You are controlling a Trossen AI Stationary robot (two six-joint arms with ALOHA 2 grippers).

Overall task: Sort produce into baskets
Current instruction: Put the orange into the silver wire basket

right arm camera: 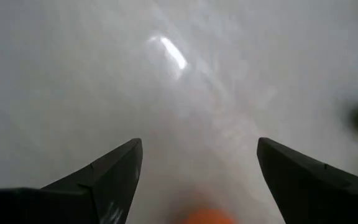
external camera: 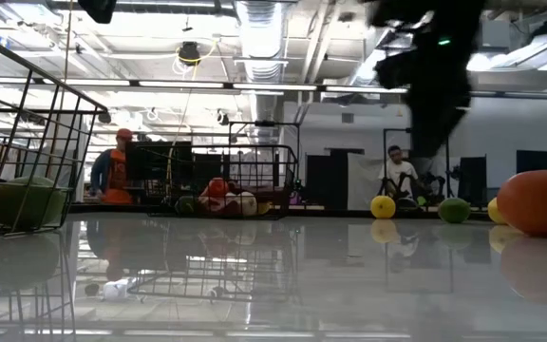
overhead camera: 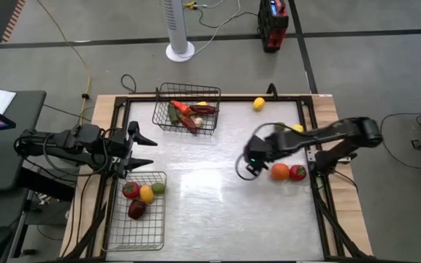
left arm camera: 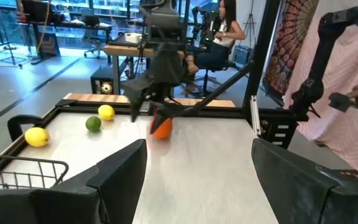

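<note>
My right gripper (overhead camera: 247, 168) is open and empty, pointing down over the white table just left of an orange (overhead camera: 280, 172) and a red tomato (overhead camera: 297, 172). The orange shows at the edge of the right wrist view (right arm camera: 204, 216), behind the fingers. My left gripper (overhead camera: 146, 150) is open and empty, held level above the far edge of the near-left basket (overhead camera: 115, 234), which holds a tomato, a lemon, a lime and a dark red fruit. The far basket (overhead camera: 161, 117) holds a carrot, a chilli and other vegetables. Two lemons (overhead camera: 259, 104) (overhead camera: 297, 128) and a lime (left arm camera: 92, 124) lie loose.
A raised black metal frame (overhead camera: 327, 146) borders the white table top. The middle of the white table top (overhead camera: 203, 197) is bare. People sit and stand in the room beyond the table (external camera: 399, 176). A white fan base (overhead camera: 180, 50) stands on the floor beyond the far edge.
</note>
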